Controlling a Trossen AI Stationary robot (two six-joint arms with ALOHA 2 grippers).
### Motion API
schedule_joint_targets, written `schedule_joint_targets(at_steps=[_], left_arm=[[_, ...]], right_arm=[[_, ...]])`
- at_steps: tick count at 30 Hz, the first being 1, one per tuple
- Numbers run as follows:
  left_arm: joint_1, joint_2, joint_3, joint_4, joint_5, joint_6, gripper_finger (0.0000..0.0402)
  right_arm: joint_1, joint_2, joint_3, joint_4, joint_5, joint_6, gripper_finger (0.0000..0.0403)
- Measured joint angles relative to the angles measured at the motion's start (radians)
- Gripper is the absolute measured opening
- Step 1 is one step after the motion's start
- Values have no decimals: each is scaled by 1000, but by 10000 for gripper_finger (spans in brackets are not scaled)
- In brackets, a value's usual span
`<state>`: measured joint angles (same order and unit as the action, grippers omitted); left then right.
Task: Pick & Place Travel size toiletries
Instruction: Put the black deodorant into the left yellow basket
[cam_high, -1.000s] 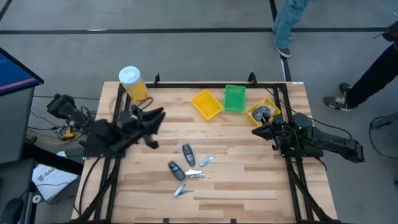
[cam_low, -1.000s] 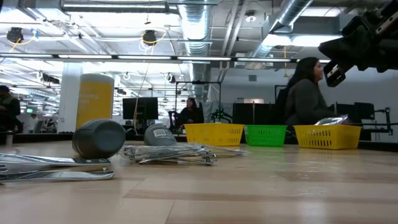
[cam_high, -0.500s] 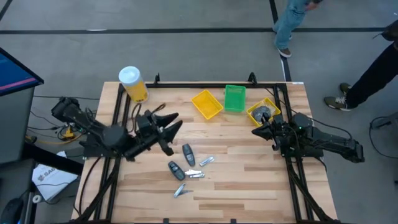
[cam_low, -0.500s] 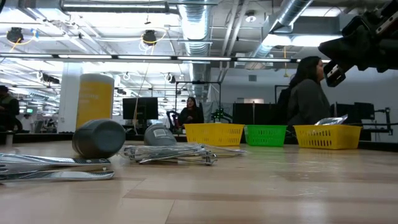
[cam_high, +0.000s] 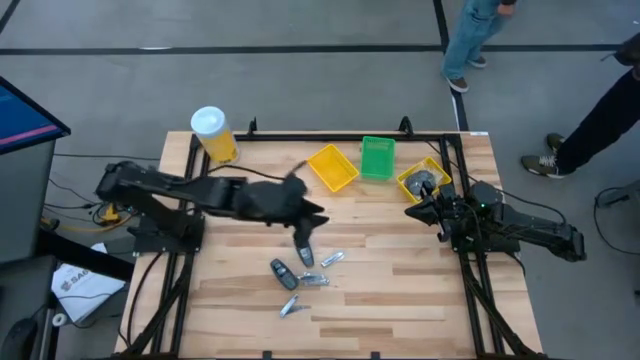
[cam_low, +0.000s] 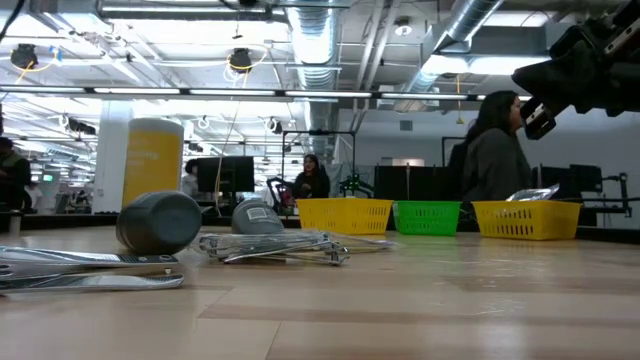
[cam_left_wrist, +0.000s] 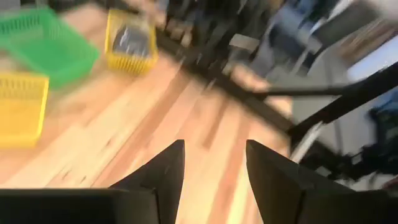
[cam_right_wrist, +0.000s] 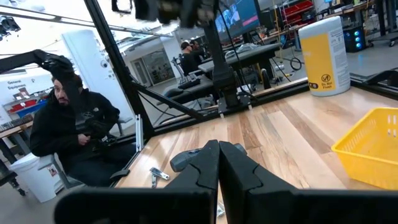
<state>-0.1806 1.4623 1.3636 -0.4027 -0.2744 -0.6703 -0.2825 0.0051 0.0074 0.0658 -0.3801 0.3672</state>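
Note:
The toiletries lie on the wooden table near its middle: two dark grey oblong pieces (cam_high: 303, 248) (cam_high: 283, 273) and three silver clippers (cam_high: 331, 258) (cam_high: 313, 280) (cam_high: 291, 307). In the low view the dark pieces (cam_low: 158, 221) (cam_low: 257, 216) and the clippers (cam_low: 280, 247) rest flat on the wood. My left gripper (cam_high: 310, 210) (cam_left_wrist: 214, 165) is open, reaching over the table just on the far side of the oblong pieces and touching nothing. My right gripper (cam_high: 415, 212) (cam_right_wrist: 217, 155) is shut and waits at the right, beside the right-hand yellow tray.
Along the far edge stand a yellow tray (cam_high: 333, 167), a green tray (cam_high: 377, 158) and a second yellow tray (cam_high: 424, 182) with grey items in it. A yellow canister with a white lid (cam_high: 214, 134) stands at the far left corner. People move beyond the table.
My left arm has swung from the table's left edge toward its middle, stretching out until its gripper is over the spot just beyond the oblong pieces. The toiletries have stayed where they were.

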Motion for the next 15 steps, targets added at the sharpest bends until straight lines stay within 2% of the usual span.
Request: schedule_joint_targets(at_steps=[5, 11, 15], left_arm=[[32, 105, 0, -136, 39, -1, 169], [48, 213, 0, -410, 62, -46, 178], [47, 265, 0, -434, 110, -130, 179]], right_arm=[[0, 0, 0, 0, 0, 0, 0], [0, 0, 0, -1, 0, 0, 0], [0, 0, 0, -1, 0, 0, 0]])
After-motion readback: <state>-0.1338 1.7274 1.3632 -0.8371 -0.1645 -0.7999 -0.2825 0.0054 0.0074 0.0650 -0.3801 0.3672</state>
